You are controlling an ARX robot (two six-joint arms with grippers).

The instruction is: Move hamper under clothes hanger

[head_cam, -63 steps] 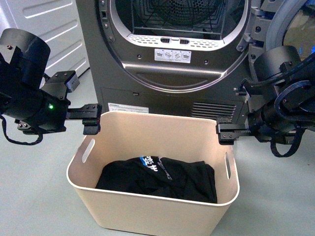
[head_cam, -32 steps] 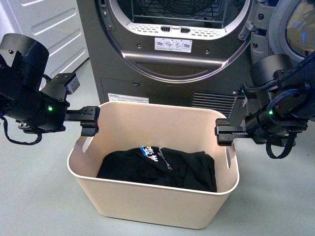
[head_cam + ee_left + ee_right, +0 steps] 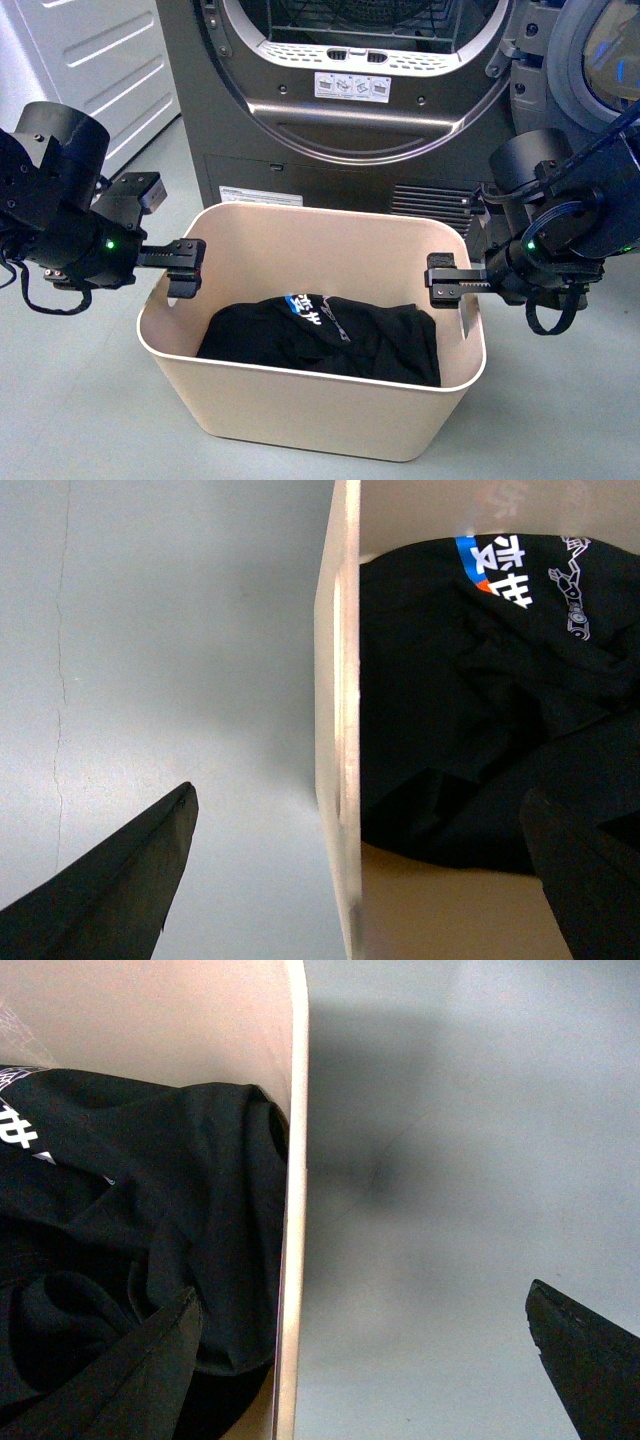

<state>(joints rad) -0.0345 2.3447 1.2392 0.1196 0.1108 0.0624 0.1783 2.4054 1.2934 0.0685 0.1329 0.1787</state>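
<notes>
The beige hamper (image 3: 300,378) stands on the floor in front of me in the front view, with black clothes (image 3: 330,340) lying in it. My left gripper (image 3: 185,268) is open astride the rim of its left short end, above the slot handle. Its wrist view shows the hamper wall (image 3: 342,730) between the two dark fingers (image 3: 130,880), with the left gripper (image 3: 357,790) touching nothing. My right gripper (image 3: 443,280) is open astride the right short end. There the hamper wall (image 3: 293,1160) runs close to one side of the right gripper (image 3: 360,1290). The clothes hanger is out of view.
A dark grey dryer (image 3: 350,150) with its round opening stands right behind the hamper, and its door (image 3: 590,60) hangs open at the right. A white panelled unit (image 3: 90,60) is at the back left. Grey floor (image 3: 80,400) lies round the hamper.
Both grippers have come down and a little inward, from above the hamper's short ends to astride their rims. The hamper and the clothes in it look unmoved on the floor.
</notes>
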